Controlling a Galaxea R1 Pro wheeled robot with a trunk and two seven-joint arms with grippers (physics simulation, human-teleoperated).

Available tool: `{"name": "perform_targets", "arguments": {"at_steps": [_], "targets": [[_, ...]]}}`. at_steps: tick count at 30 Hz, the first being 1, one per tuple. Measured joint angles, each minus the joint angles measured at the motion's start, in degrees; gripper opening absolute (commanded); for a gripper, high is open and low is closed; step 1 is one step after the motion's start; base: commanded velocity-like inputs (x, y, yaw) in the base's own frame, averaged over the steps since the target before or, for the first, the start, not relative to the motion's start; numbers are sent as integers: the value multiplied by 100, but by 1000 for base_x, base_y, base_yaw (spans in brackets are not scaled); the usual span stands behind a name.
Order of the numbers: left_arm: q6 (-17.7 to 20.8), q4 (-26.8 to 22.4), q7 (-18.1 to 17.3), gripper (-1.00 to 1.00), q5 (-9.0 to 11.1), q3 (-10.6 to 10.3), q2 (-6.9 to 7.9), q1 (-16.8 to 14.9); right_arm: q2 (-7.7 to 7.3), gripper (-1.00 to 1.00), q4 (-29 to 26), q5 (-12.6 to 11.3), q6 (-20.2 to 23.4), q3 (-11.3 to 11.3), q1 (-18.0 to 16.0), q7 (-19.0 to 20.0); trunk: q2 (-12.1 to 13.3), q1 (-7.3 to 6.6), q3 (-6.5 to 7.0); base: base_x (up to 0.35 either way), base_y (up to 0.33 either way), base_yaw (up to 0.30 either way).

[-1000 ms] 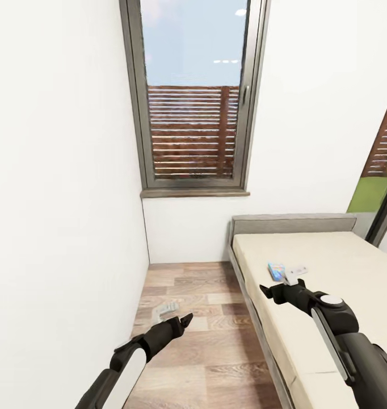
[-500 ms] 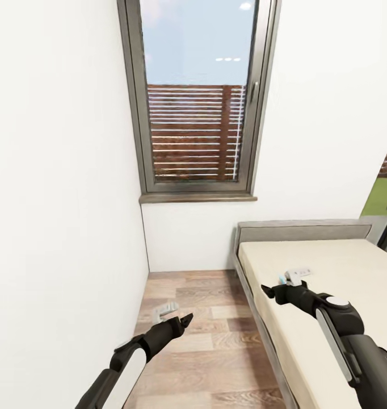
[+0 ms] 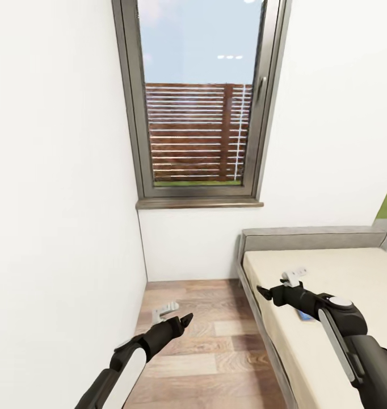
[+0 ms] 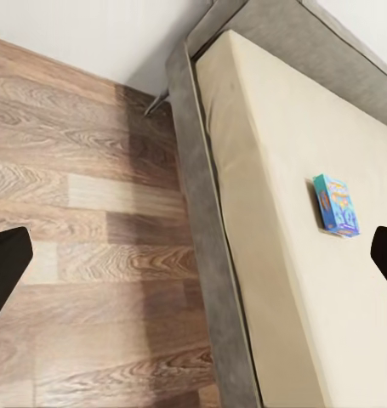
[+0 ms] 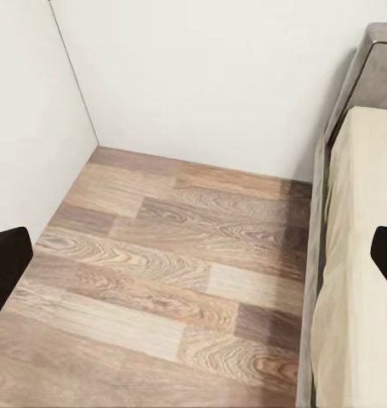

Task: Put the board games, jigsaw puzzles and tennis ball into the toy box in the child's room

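Note:
A small blue board game (image 4: 336, 205) lies flat on the cream mattress of the bed (image 4: 270, 170), near its grey side rail. In the head view just a blue corner of the board game (image 3: 306, 316) peeks out behind my right forearm. My left gripper (image 3: 179, 321) hangs open over the wooden floor, left of the bed. My right gripper (image 3: 265, 293) hovers open above the bed's (image 3: 335, 267) near edge, holding nothing. Both wrist views show the fingertips spread wide at the picture's sides.
A tall grey-framed window (image 3: 196, 102) with a sill is in the far wall. A white wall (image 3: 57, 199) runs close along the left. Between that wall and the bed is a narrow strip of wooden floor (image 3: 210, 346).
The whole head view has shifted: window and bed look closer and further right. The board game, plain on the mattress a second ago, now hides behind my right arm. Both arms keep their pose.

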Motion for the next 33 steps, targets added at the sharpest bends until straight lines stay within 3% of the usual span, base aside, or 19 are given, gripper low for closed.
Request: {"name": "perform_targets", "arguments": {"at_steps": [22, 26, 32, 33], "targets": [[0, -1, 0, 100, 0, 1, 3, 0, 5, 100, -166, -28, -35, -41, 12, 35, 0, 0, 0, 342, -22, -21], [-2, -3, 0, 100, 4, -5, 2, -1, 7, 100, -133, -39, 26, -69, -8, 30, 0, 1, 0, 278, 0, -213], [51, -2, -10, 100, 22, 32, 25, -2, -8, 100, 584, -30, 490, -388, -146, 8, 0, 3, 0, 78, 0, -272], [88, 75, 54, 100, 31, 50, 26, -10, -28, 100, 1120, -12, 677, -570, -434, -18, 1, 4, 0, 22, 0, -287]]}}
